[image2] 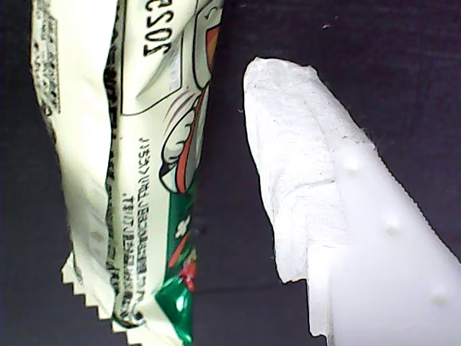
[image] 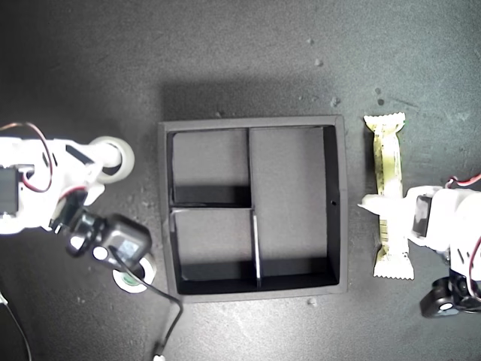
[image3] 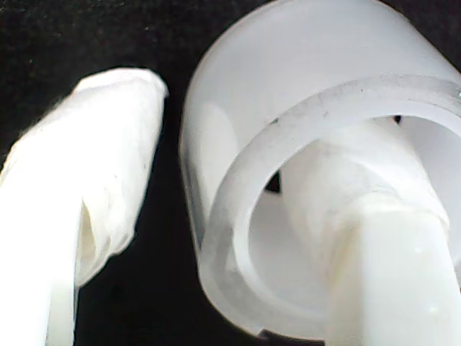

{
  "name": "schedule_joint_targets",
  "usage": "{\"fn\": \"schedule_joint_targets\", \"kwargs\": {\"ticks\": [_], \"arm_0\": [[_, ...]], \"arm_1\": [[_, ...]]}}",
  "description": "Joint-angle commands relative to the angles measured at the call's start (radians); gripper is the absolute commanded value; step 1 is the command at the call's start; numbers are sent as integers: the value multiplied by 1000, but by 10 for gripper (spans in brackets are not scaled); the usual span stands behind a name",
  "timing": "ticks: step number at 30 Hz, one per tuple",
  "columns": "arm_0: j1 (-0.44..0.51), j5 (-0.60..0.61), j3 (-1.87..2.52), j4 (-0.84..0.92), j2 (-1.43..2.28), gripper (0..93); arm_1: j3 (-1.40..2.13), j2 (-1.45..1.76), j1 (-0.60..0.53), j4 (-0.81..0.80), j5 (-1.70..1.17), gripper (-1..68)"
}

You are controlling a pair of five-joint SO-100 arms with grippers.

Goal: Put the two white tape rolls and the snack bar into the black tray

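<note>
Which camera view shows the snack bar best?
The exterior view: the whole snack bar lies beside the black tray. The first wrist view shows only one end close up; the second wrist view shows none of it.

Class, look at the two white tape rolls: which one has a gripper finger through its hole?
The all-white tape roll, with my second gripper straddling its wall. The green-cored roll lies apart, partly hidden.

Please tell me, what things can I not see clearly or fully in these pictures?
- Smaller tape roll: exterior view, mostly hidden under the second arm's camera housing.
- Snack bar: exterior view, its middle is covered by my first gripper; in the first wrist view only part of it is in frame.
- My first gripper: the first wrist view shows one finger only, so jaw state is unclear.
- Wide tape roll: second wrist view, blurred and cut off by the edge.
</note>
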Motion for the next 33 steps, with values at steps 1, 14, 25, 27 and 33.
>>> {"fn": "schedule_joint_targets", "kwargs": {"ticks": [1,14,25,27,33], "arm_0": [[-17,9,-2,-20,-11,78],[3,0,-112,37,-25,29],[38,57,-344,388,219,8],[38,75,-370,431,272,6],[35,147,-515,537,311,6]], "arm_1": [[34,5,14,-75,11,259],[147,-3,49,-255,38,143],[-29,-3,32,-121,-26,100],[-89,-3,26,-74,-44,98],[-302,-3,12,83,-95,97]]}}
